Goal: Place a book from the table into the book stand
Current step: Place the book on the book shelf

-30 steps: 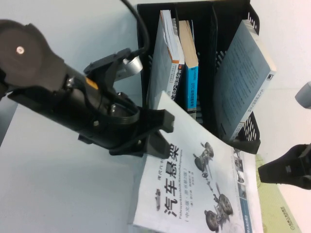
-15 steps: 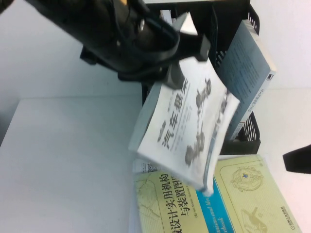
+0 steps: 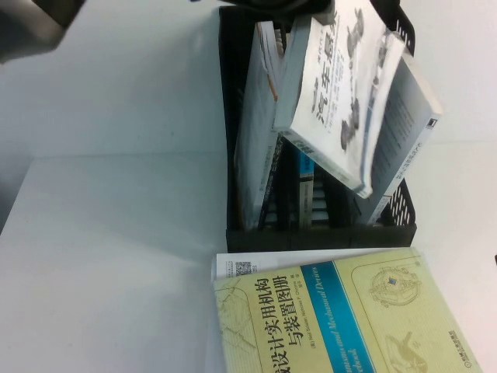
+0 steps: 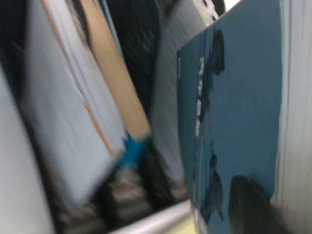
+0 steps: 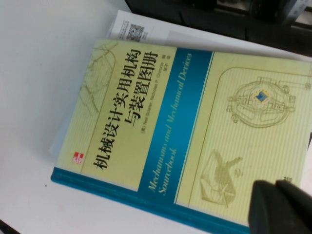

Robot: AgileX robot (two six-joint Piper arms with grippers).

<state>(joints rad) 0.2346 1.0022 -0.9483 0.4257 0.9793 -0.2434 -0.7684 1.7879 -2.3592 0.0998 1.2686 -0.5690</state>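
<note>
The white book [image 3: 342, 85] with the black Chinese title hangs tilted over the middle of the black book stand [image 3: 318, 237], its lower corner not yet down between the walls. My left gripper [image 3: 291, 6] holds its upper end at the top edge of the high view. In the left wrist view a dark finger [image 4: 248, 204] presses on the book's blue-looking cover [image 4: 234, 107]. My right gripper [image 5: 282, 204] hovers shut and empty above the yellow-green book [image 5: 161, 126].
The grey-covered book [image 3: 400, 132] leans in the stand's right compartment, other books [image 3: 260, 116] fill the left one. The yellow-green book [image 3: 342, 318] lies on a white sheet [image 3: 233, 268] before the stand. The white table [image 3: 116, 256] spreads left.
My left gripper has lifted the white book off the yellow-green book and carried it up and away to above the stand. My right gripper has left the high view.
</note>
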